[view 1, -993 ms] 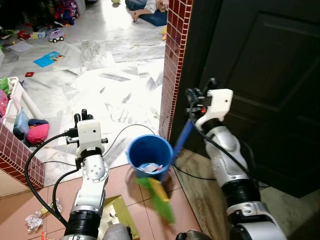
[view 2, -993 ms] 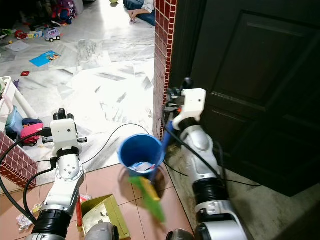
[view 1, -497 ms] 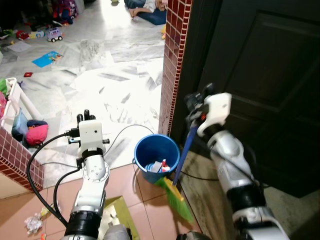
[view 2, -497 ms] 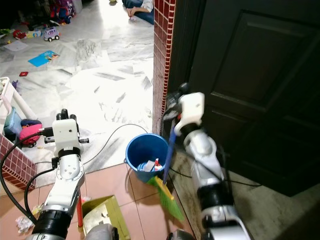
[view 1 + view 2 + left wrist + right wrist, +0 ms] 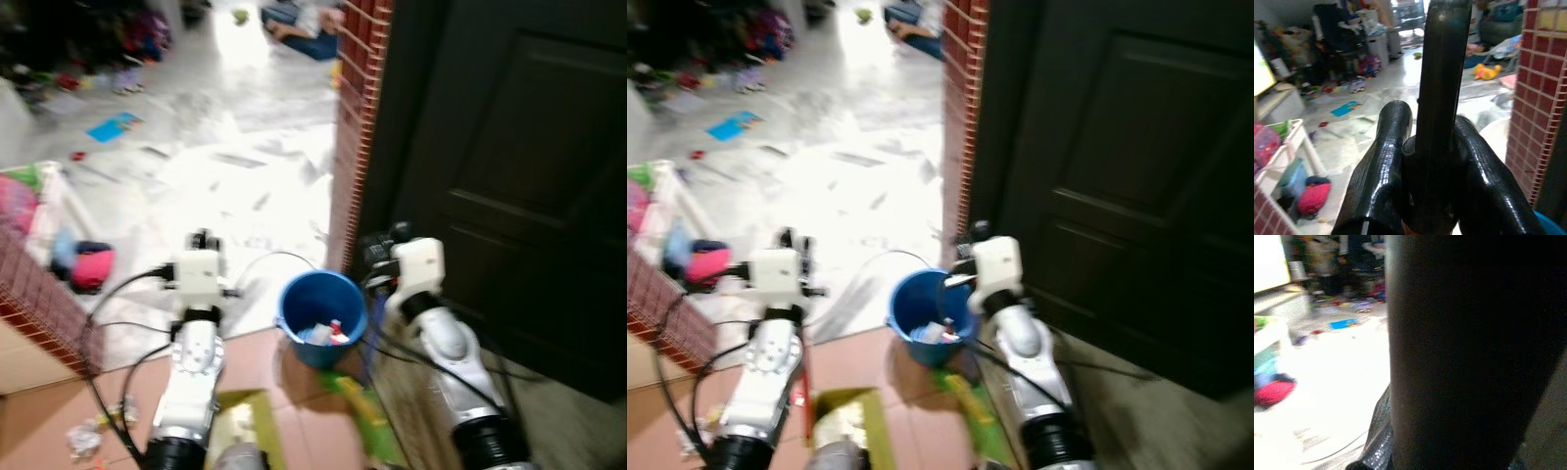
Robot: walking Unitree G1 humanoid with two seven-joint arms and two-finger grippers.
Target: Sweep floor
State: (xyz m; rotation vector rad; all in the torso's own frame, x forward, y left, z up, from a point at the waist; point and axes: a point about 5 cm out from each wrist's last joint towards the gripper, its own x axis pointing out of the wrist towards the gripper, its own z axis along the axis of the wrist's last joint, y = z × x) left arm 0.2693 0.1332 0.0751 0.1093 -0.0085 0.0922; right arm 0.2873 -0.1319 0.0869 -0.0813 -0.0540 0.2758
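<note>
My right gripper (image 5: 378,258) is shut on a broom's blue handle (image 5: 369,341), held close to upright. Its green bristles (image 5: 366,419) rest on the floor right of a blue bucket (image 5: 322,315) that has bits of rubbish inside. My left gripper (image 5: 202,239) is raised left of the bucket. In the left wrist view its fingers (image 5: 1387,161) are shut round a red handle (image 5: 1442,73). A yellow-green dustpan (image 5: 847,427) with a red handle (image 5: 806,388) lies below that arm. The right wrist view is mostly dark gripper finger. Both eye views are blurred.
A dark door (image 5: 509,176) and a red brick pillar (image 5: 359,117) stand right of the bucket. A black cable (image 5: 257,260) loops over the marble floor. Crumpled litter (image 5: 82,441) lies at lower left. A white basket (image 5: 54,201), toys and a seated person (image 5: 306,20) are farther off.
The camera has shifted and the picture has blurred. The broom has swung from slanting across the bucket's front to nearly upright, its bristles now right of the bucket. My right arm has dropped lower.
</note>
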